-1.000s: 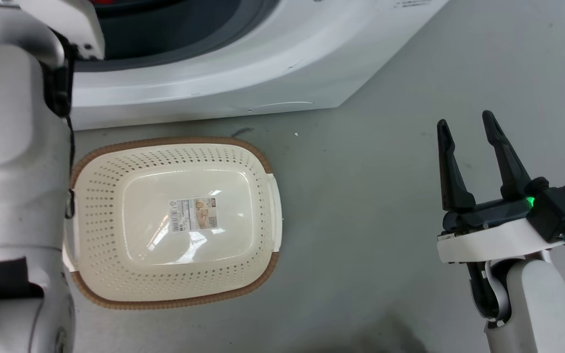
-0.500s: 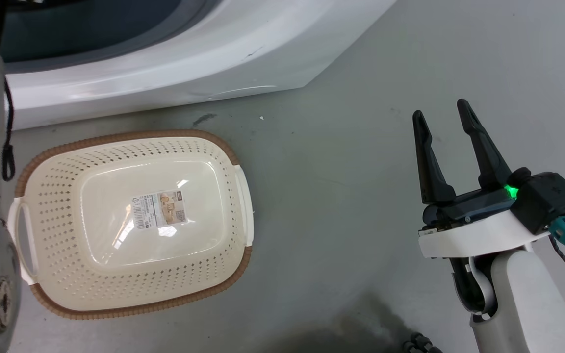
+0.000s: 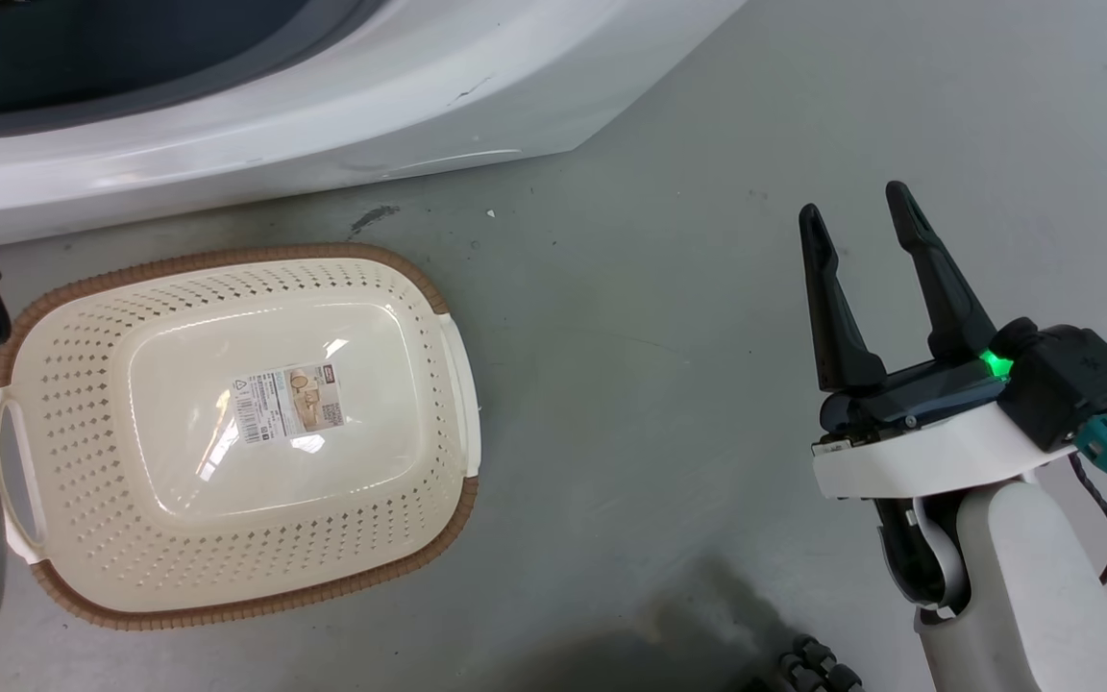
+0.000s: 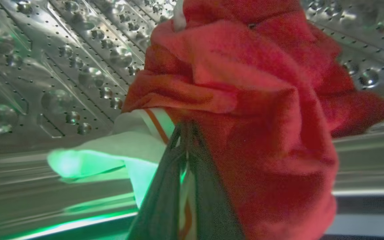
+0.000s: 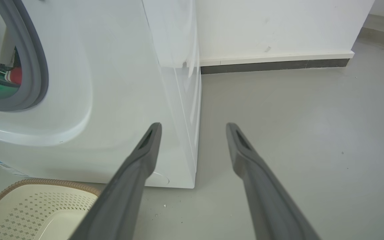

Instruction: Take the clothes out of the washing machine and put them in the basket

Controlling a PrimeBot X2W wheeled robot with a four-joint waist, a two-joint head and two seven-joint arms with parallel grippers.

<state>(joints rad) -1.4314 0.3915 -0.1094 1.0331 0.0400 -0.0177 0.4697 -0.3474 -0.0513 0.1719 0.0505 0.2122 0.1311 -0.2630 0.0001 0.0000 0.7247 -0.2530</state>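
Clothes (image 4: 245, 110), a red-and-white bundle, sit pinched in the closed left gripper (image 4: 186, 131) inside the drum (image 4: 62, 66) of the washing machine (image 3: 323, 120), while the basket (image 3: 227, 610) on the floor (image 3: 659, 336) holds no garment and the right gripper (image 3: 851, 200) hangs spread with nothing in it, so nearly everything seems left to do.

Left tips buried in red, and the edges are clipping plenty!

On my left gripper (image 4: 186, 130) the tips vanish into the folds of the red garment (image 4: 245, 100), and the cloth runs off below my fingers. Low to their left, the drum (image 4: 62, 66) smears into blurred streaks. At my right gripper (image 5: 193, 125), one finger (image 5: 128, 186) covers part of the basket (image 5: 38, 203), corner-clipped. Left of my fingertips the washing machine (image 5: 118, 83) has its porthole (image 5: 42, 66) cut off, a red speck (image 5: 16, 76) inside too small to name. The basket's label (image 3: 286, 404): print unreadable.
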